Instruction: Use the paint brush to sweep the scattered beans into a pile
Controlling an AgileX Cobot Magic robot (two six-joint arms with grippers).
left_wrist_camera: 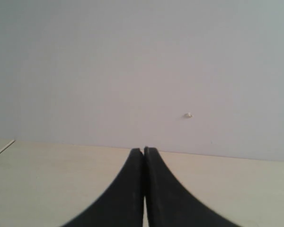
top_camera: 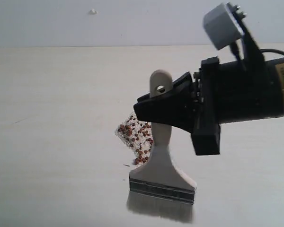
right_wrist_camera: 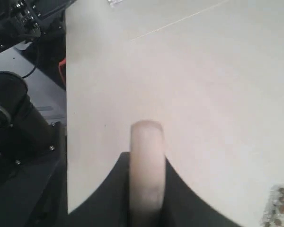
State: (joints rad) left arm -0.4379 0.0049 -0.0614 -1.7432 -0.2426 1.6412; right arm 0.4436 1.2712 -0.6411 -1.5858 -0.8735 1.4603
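Observation:
The paint brush is held upright with its cream handle, silver ferrule and white bristles in the air above the table. My right gripper is shut on its handle just below the hole, and the handle's narrow edge shows between the jaws in the right wrist view. The beans, reddish-brown with whitish crumbs, lie in one cluster just left of and behind the brush; a few beans show at the corner of the right wrist view. My left gripper is shut and empty, away from the beans.
The pale table runs back to a plain wall with a small white mark. In the right wrist view the table's side edge borders dark equipment.

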